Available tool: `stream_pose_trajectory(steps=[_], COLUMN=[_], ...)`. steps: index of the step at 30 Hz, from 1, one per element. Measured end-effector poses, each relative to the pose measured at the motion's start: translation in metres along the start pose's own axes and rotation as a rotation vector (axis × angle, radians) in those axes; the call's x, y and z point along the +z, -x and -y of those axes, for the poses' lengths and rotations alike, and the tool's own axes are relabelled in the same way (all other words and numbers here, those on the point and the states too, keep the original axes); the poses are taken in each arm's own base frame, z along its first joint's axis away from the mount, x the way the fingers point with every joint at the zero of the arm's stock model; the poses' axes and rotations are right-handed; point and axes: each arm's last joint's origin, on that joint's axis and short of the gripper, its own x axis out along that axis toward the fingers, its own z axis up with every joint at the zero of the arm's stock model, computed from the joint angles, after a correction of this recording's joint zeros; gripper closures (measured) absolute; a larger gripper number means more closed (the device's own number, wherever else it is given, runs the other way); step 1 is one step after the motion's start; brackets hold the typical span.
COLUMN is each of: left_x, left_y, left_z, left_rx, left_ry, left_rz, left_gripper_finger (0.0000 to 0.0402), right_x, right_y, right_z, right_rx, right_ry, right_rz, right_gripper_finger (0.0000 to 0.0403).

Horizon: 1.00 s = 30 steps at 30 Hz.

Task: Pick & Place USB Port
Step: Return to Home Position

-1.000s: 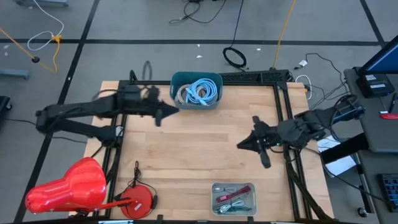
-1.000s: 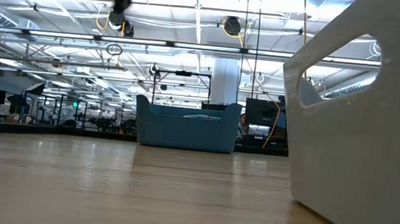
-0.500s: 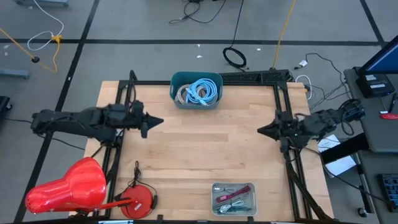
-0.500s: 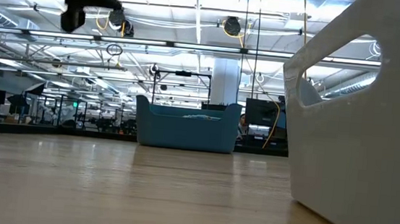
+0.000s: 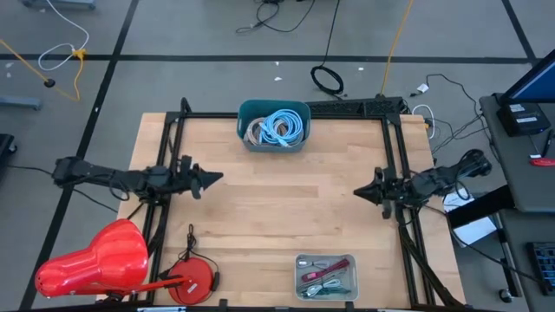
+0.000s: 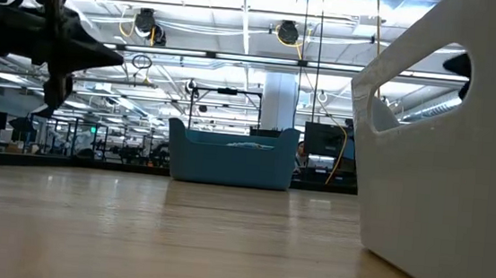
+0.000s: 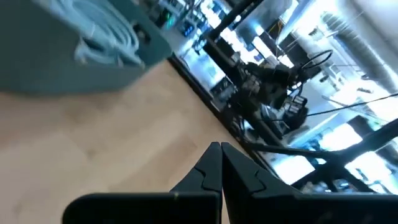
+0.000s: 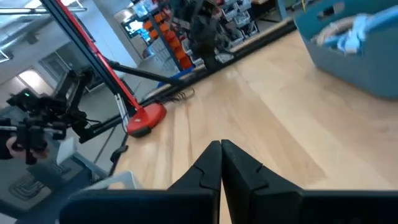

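The blue bin (image 5: 273,103) is holding coiled light blue cables (image 5: 283,126), the gray bin (image 5: 325,257) small cables (image 5: 322,277); the left end effector (image 5: 214,178) and right end effector (image 5: 357,191) are hovering closed.

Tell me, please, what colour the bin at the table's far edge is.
The bin is teal; high view.

1. High view: mounted overhead, looked straight down; took in the whole bench (image 5: 277,204) and the floor around it.
2. Low view: sat at bench-top height, faced level across to the blue bin (image 6: 228,164); gray bin (image 6: 461,176) very near.
3. Left wrist view: looked past the left hand (image 7: 219,145).
4. Right wrist view: looked past the right hand (image 8: 221,144).
5. All four views shared the blue bin.
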Motion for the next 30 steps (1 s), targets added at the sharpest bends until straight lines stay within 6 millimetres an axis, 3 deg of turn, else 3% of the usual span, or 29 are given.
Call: stream_pose_trajectory(steps=[5,12,25,30], left_x=[0.001,-0.006,-0.015,-0.016], left_y=[0.002,0.002,0.004,0.003], left_z=[0.001,-0.007,-0.014,-0.014], left_rx=[0.013,0.085,0.172,0.166], left_ry=[-0.116,-0.103,-0.089,-0.143], left_rz=[0.034,-0.038,-0.119,-0.134], left_gripper_finger=[0.0401,0.0401,0.0400,0.0396], right_x=[-0.022,-0.040,-0.042,-0.042], right_y=[-0.004,-0.010,-0.010,-0.010], right_z=[0.012,0.021,0.022,0.022], right_rx=[-0.019,-0.046,-0.057,-0.055], right_ry=[-0.028,-0.060,-0.060,-0.138], right_rz=[-0.024,-0.056,-0.066,-0.066], right_gripper_finger=[0.0403,0.0403,0.0403,0.0403])
